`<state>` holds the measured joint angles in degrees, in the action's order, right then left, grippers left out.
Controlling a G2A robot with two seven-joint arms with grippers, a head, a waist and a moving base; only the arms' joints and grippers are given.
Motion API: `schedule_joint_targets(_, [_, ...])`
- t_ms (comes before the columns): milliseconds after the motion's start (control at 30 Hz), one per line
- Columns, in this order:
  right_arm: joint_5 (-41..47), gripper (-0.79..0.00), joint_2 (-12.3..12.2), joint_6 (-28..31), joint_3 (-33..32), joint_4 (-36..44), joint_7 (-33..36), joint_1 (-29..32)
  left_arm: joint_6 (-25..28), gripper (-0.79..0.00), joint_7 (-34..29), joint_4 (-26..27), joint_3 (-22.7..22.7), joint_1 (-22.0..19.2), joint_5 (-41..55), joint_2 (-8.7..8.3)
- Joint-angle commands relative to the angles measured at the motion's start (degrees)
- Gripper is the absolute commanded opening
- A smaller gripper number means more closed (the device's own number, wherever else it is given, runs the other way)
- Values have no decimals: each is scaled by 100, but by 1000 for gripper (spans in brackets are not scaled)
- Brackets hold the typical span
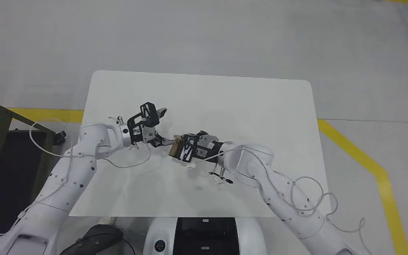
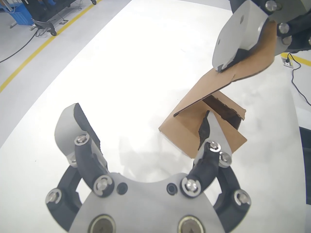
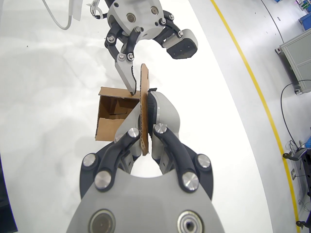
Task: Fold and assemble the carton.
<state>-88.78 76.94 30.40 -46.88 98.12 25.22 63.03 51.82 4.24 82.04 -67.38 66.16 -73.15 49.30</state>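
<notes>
Right wrist view: right gripper [image 3: 145, 98] clamps the flap [image 3: 144, 78] of the carton [image 3: 107, 124], left gripper [image 2: 143, 112] spread wide beside it

1 carton [image 2: 178, 129] | 2 pincers — left pincer [image 2: 142, 110], right pincer [image 3: 145, 99] | 1 table [image 1: 255, 102]

Brown carton [image 2: 181, 132] hanging above the white table [image 2: 145, 49], its opening showing a dark interior. Left gripper [image 2: 143, 110] with jaws spread wide. One finger [image 2: 212, 132] lies against the carton, with its tip at the rim of the opening. The other finger [image 2: 73, 122] is well apart from the carton, over bare table. A long flap [image 2: 204, 88] rises from the carton to the right gripper [image 2: 224, 65], which clamps it above the carton. Far from the carton, past the table's edge: yellow floor line [image 2: 52, 38], wheeled frames [image 2: 43, 5].
</notes>
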Motion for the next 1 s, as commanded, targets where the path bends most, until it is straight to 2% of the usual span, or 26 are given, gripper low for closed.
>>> schedule_joint_targets(0, [0, -785, 11, -41, 19, -14, 32, -22, 31, 0, 27, -38, 29, -6, -17, 9])
schedule_joint_targets(167, [-31, -785, 39, -117, 78, -68, 124, -86, 114, 0, 13, -111, 88, -22, -77, 26])
schedule_joint_targets(367, [-82, -785, 75, -105, 198, -123, 177, -155, -300, 0, -165, -186, 249, -111, -109, 102])
schedule_joint_targets(600, [-191, -785, 97, -114, 284, -131, 251, -161, -363, 0, -26, -185, 233, -163, 31, 139])
schedule_joint_targets(800, [-282, -785, 110, -159, 329, -177, 239, -131, -120, 0, 164, -23, 87, -35, 174, 114])
schedule_joint_targets(967, [-312, -785, 125, -196, 337, -216, 220, -145, -1, 0, -12, 78, 233, -21, 142, 143])
